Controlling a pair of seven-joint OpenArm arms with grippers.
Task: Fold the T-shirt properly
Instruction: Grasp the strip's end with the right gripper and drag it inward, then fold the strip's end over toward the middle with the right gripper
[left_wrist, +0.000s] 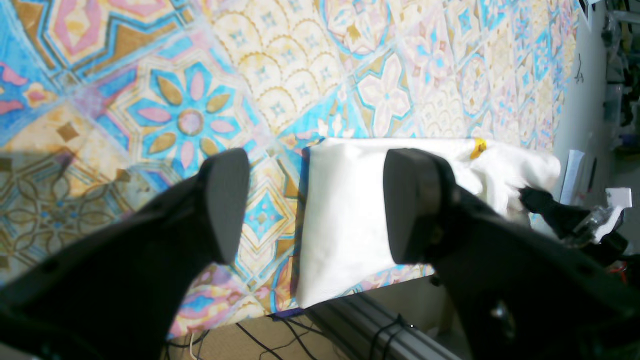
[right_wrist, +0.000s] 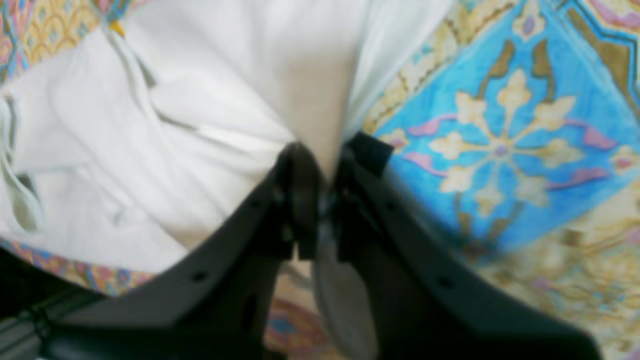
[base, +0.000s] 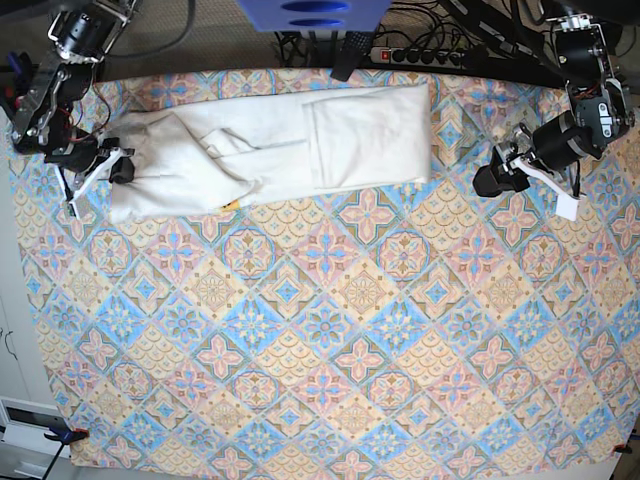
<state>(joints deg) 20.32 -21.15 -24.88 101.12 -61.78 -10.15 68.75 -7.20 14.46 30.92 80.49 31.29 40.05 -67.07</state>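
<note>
Black right fingers (right_wrist: 320, 165) pinch the T-shirt (base: 270, 150); left fingers (left_wrist: 235, 200) spread.

A patterned tablecloth (base: 320, 330) of blue, pink and yellow tiles fills most of the base view, its diamonds running corner to corner; along the top edge of the frame a blue object (base: 312, 14) sits at centre, with a power strip (base: 420, 55) and a tangle of dark cables (base: 470, 30) to its right; at the lower left corner a small clamp (base: 62, 435) sits at the cloth's edge; in the left wrist view a grey metal rail (left_wrist: 370, 325) and thin black wires (left_wrist: 280, 340) lie below the cloth's edge at the bottom centre.
</note>
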